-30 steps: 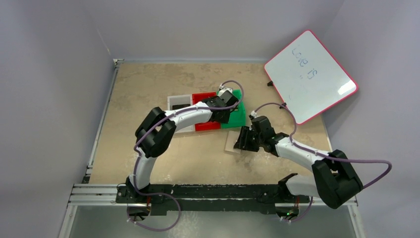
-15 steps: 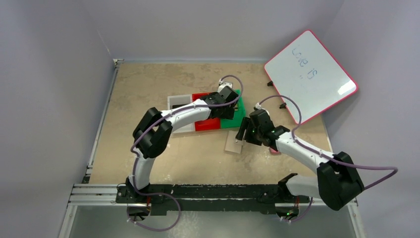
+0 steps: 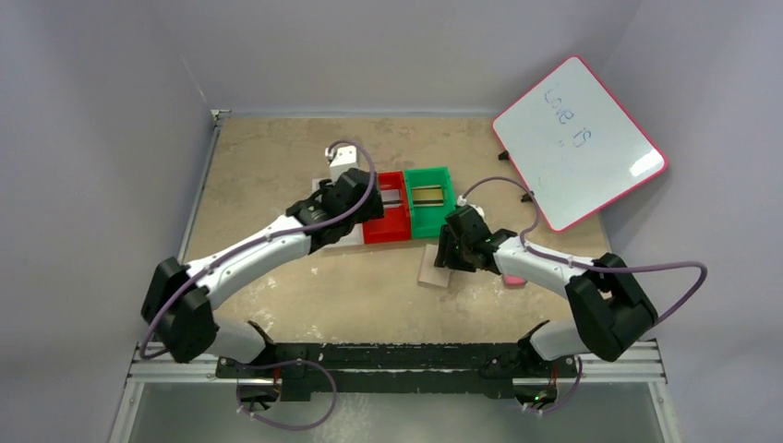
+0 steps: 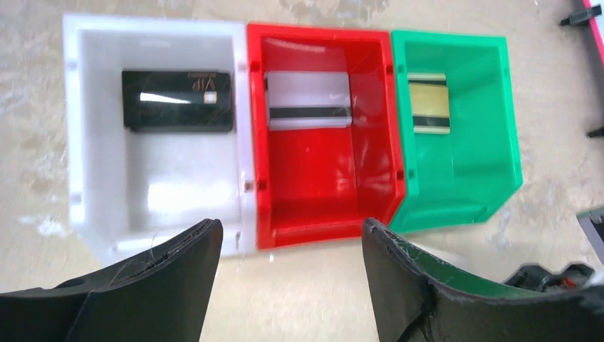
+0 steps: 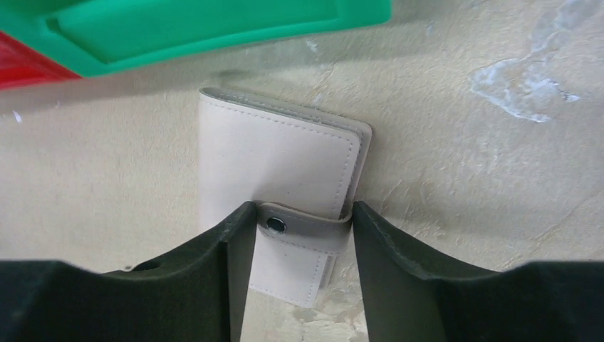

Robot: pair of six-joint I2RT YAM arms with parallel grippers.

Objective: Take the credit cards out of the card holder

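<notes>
The card holder (image 5: 278, 153) lies shut on the table, tan-beige, with its snap tab (image 5: 303, 229) fastened; it also shows in the top view (image 3: 431, 269). My right gripper (image 5: 300, 210) is open, low over it, a finger on each side of the tab; it also shows in the top view (image 3: 450, 247). The credit cards lie in bins: a black one (image 4: 178, 100) in the white bin (image 4: 92, 185), a silvery one (image 4: 308, 100) in the red bin (image 4: 320, 206), a gold one (image 4: 429, 103) in the green bin (image 4: 477, 178). My left gripper (image 4: 290, 228) is open and empty above the bins' near edge (image 3: 343, 205).
The pink-framed whiteboard (image 3: 577, 138) leans at the back right. A small pink-red block (image 3: 514, 280) lies right of the card holder, beside my right arm. The red bin (image 3: 386, 221) and green bin (image 3: 430, 198) stand just behind the card holder.
My left arm has drawn back left from the green bin, now above the white and red bins. My right gripper is still low over the card holder's tab.
</notes>
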